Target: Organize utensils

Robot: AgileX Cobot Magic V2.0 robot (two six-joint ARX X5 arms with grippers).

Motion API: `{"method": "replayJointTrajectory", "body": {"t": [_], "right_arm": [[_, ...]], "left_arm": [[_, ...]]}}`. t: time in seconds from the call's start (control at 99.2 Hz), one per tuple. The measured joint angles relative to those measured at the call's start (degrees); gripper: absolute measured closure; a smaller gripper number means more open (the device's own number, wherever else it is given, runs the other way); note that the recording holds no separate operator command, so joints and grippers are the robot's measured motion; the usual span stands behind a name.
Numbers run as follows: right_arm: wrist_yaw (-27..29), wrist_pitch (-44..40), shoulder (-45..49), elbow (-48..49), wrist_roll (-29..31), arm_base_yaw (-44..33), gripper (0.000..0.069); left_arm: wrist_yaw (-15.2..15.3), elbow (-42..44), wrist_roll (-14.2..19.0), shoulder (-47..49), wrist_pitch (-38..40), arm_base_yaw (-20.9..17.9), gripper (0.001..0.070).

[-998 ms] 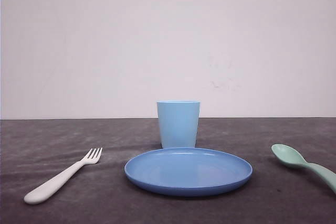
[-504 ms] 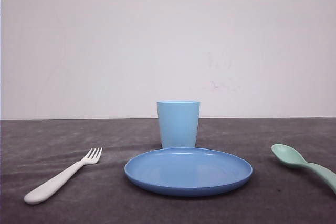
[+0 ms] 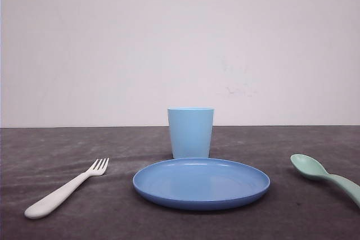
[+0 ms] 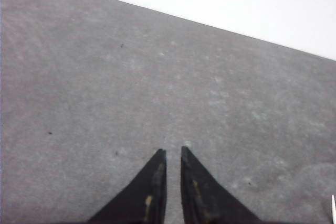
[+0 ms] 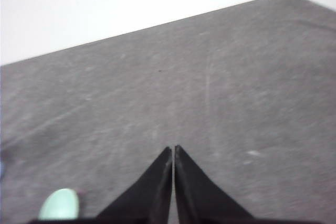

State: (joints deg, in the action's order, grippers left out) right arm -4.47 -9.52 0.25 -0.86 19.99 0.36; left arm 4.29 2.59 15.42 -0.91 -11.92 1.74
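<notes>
Fork (image 3: 64, 189): lying flat on table (image 3: 34, 155) at plate's 9 o'clock, tines pointing far-right, handle near-left; nothing touching it.
Spoon (image 3: 326, 177): lying at plate's 3 o'clock, bowl facing up, handle running off frame edge; bowl tip also peeking in right wrist cam (image 5: 59, 205).
Plate (image 3: 201, 182): sitting center, nothing on it.
Cup (image 3: 190, 132): standing upright at plate's 12 o'clock, just behind it.
L claw (image 4: 172, 153): tips nearly pressed together, thin gap, pinching nothing, hanging over bare table.
R claw (image 5: 173, 149): tips pressed together, carrying nothing, hanging nr spoon bowl.
Progress: looking like 0% — both utensils lying loose, neither grabbed.
Left to do: prob. picking up fork & spoon, placing them w/ plate or cup.
</notes>
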Motion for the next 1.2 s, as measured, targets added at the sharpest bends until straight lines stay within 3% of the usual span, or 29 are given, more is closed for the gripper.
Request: {"method": "replayJointTrajectory", "body": {"t": [0.182,0.403,0.655,0.958,1.029,1.14,1.2], "right_arm": [[-0.8,-2.3,3.3,-4.4,2.3,0.0,0.0684],[-1.5,-6.2,18.1,-21.3,-0.8,0.0,0.0684],[-1.5,-18.4,34.8,-41.8,-11.4,1.3,0.0684],[-1.6,-20.2,36.6,-46.2,-14.3,2.3,0.0680],[-1.6,-20.7,36.6,-46.2,-14.3,2.3,0.0600],[-1.6,-21.3,36.6,-46.2,-14.3,2.4,0.0306],[-1.6,-21.4,36.6,-46.2,-14.3,2.6,0.0210]], "left_arm": [[-3.3,3.3,2.4,-5.9,-0.4,0.0,0.0685],[-9.2,20.4,1.9,-21.6,-1.9,0.1,0.0685],[-9.6,38.3,-4.5,-39.7,-14.9,1.8,0.0685],[-9.3,42.5,-7.9,-39.9,-15.8,3.4,0.0681],[-9.2,42.5,-8.4,-40.0,-15.9,3.8,0.0628],[-9.2,42.5,-8.8,-40.0,-16.0,4.5,0.0430],[-9.2,42.5,-8.9,-40.0,-16.0,4.9,0.0365]]}}
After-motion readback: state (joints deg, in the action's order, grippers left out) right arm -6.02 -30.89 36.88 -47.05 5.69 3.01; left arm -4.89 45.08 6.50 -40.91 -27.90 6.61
